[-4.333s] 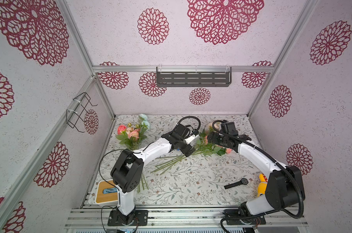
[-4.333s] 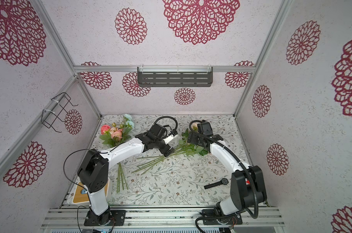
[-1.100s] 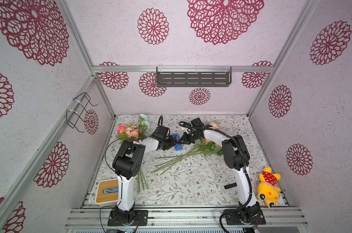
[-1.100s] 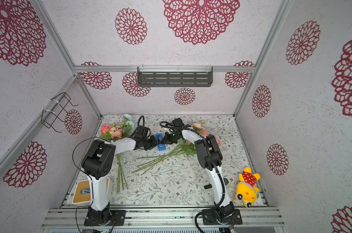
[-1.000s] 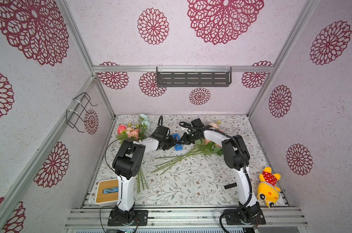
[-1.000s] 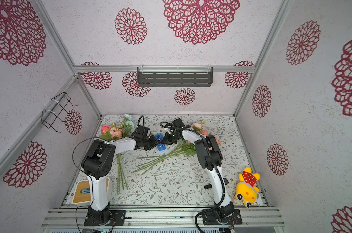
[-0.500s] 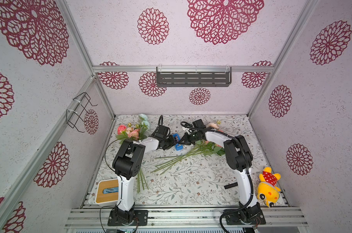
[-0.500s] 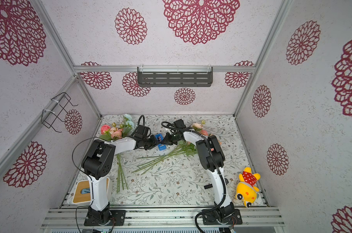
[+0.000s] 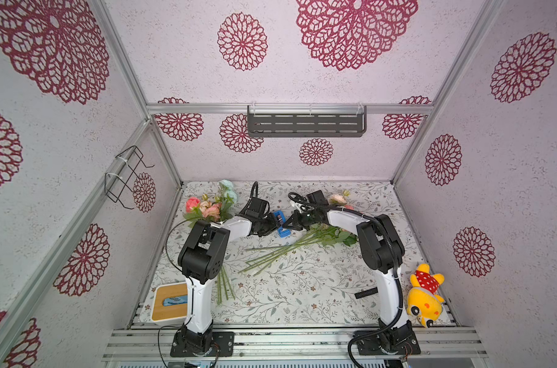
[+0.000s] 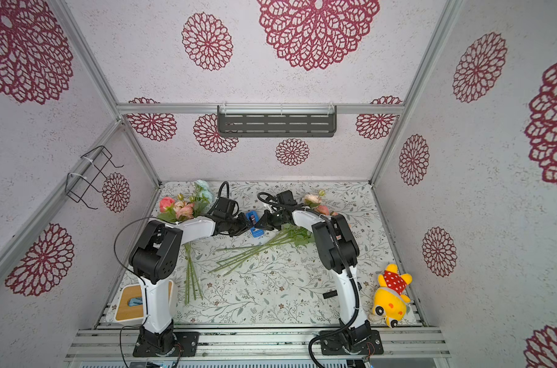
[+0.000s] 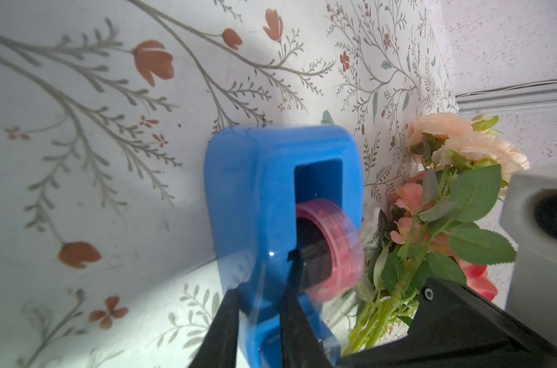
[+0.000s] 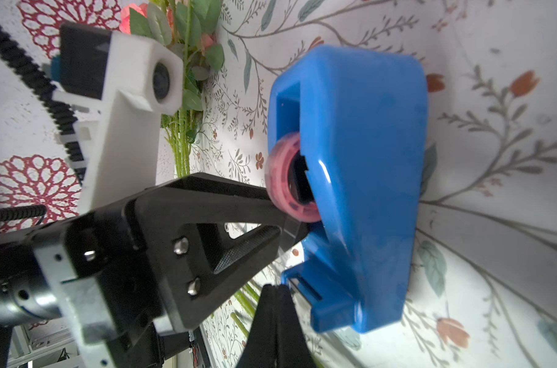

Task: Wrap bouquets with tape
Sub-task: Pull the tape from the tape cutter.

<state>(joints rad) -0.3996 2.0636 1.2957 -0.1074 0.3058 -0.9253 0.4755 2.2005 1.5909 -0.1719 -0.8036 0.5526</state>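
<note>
Tabletop (image 9: 302,286), floral-printed, bears tape (image 9: 283,232), left claw (image 11: 259,306) clamping its wall, right claw (image 12: 275,294) fully closed.

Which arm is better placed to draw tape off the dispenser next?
Right. The right gripper, shut, points its tip at the cutter end of the tape dispenser. The left gripper pinches its side wall by the roll, suited to holding it steady.

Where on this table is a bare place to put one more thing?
Free: the table's near middle, between stems of the blue-bloomed bouquet and the black watch; also the far right corner. Crowded: around the tape dispenser and the other bouquet, lying spread out.
</note>
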